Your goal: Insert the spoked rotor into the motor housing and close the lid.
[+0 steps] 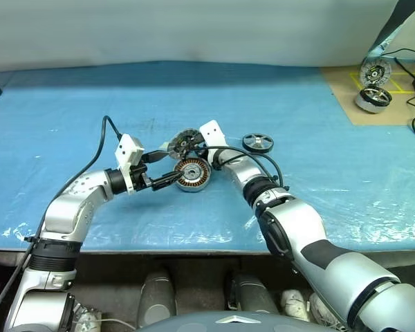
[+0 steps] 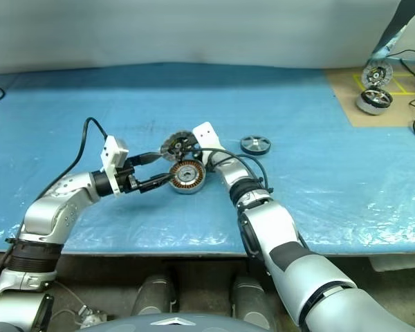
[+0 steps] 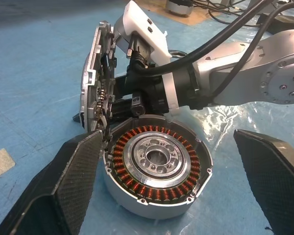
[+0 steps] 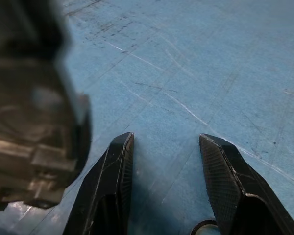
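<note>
Between our spread left hand [image 3: 166, 196] sits the round silver motor housing [image 1: 192, 174], copper windings exposed; its finned silver lid [image 1: 185, 143] stands upright beside our half-spread, empty right hand [image 4: 169, 188]; the dark spoked rotor [image 1: 257, 143] lies apart on the blue tabletop [image 1: 318, 159].

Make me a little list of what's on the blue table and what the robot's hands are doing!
motor housing: on the blue table, copper coils showing, nothing inside yet
lid: standing up, open, at the housing's rim
spoked rotor: lying flat on the table, apart from the housing
left gripper: jaws wide open, one on each side of the housing
right gripper: jaws apart, empty, beside the lid
</note>
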Controlling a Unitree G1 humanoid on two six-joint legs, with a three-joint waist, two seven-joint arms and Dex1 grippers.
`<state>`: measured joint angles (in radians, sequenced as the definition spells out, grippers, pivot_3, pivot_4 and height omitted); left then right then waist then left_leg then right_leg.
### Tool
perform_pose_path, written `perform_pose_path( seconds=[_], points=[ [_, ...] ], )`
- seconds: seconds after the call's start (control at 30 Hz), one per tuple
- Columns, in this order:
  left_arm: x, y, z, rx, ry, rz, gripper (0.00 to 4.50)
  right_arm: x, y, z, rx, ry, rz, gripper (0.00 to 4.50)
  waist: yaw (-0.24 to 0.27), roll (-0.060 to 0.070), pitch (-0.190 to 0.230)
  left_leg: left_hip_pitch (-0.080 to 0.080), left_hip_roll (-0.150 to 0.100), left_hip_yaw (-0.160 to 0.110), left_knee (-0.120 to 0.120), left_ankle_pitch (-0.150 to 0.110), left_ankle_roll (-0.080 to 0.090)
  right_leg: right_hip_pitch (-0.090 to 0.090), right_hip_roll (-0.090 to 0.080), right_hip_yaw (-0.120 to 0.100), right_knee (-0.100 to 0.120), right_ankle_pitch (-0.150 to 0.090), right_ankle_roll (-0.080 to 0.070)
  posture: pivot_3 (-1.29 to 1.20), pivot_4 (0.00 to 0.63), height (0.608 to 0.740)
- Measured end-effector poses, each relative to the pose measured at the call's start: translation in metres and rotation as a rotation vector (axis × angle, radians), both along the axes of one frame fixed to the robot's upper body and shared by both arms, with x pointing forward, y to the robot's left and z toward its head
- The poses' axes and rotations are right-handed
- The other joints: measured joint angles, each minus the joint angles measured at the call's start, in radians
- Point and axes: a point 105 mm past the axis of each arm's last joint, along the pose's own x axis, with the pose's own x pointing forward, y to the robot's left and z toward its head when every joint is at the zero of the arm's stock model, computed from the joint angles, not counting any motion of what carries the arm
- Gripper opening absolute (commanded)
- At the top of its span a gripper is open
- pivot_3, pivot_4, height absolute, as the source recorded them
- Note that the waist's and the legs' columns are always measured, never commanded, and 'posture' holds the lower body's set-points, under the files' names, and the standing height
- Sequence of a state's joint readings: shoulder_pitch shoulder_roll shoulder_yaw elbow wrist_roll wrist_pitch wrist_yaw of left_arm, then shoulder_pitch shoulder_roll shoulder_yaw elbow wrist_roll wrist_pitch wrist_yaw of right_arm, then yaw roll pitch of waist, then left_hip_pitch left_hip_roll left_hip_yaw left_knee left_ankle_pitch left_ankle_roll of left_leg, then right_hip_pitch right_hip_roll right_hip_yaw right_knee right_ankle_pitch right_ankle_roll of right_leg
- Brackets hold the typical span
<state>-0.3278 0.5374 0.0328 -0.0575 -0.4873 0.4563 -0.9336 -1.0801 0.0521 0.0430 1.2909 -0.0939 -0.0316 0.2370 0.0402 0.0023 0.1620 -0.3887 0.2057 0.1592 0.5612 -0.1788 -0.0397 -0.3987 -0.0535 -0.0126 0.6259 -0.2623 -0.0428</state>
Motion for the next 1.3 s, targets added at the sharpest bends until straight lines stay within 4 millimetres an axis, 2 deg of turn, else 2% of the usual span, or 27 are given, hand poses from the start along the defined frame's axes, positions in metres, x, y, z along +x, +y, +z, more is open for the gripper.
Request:
perform_pose_path(
  seconds=[0.17, 0.53, 0.73, 1.3],
  points=[
    [0.0, 0.004, 0.002, 0.017, 0.002, 0.007, 4.5, 0.002, -0.004, 0.003, 0.003, -0.019, -0.011, 2.17, 0.001, 0.0, 0.0, -0.001, 0.0, 0.0, 0.0, 0.0, 0.0, -0.001, 0.0, 0.0, 0.0, 0.001, 0.001, 0.0, 0.15, 0.74],
    [-0.002, 0.004, -0.001, 0.017, 0.009, 0.005, 4.5, 0.009, -0.031, 0.021, 0.086, -0.048, 0.051, 2.17, 0.003, 0.0, 0.0, -0.005, 0.0, -0.001, 0.001, 0.0, 0.0, -0.003, 0.0, -0.002, 0.0, 0.001, 0.002, 0.0, 0.15, 0.74],
    [-0.003, 0.002, -0.002, 0.01, 0.013, 0.003, 4.5, -0.005, -0.033, -0.002, 0.098, 0.008, 0.122, 2.17, 0.003, 0.0, 0.0, -0.006, 0.0, -0.001, 0.003, 0.002, 0.003, -0.003, 0.0, -0.003, 0.001, 0.001, 0.001, 0.0, 0.15, 0.74],
    [-0.004, 0.0, -0.003, 0.003, 0.016, -0.011, 4.5, -0.009, -0.048, -0.006, 0.06, -0.027, 0.129, 2.17, 0.007, 0.0, 0.0, -0.006, 0.0, -0.002, 0.005, 0.003, 0.004, -0.003, 0.0, -0.003, 0.003, -0.001, -0.002, 0.0, 0.15, 0.74]
  ],
)
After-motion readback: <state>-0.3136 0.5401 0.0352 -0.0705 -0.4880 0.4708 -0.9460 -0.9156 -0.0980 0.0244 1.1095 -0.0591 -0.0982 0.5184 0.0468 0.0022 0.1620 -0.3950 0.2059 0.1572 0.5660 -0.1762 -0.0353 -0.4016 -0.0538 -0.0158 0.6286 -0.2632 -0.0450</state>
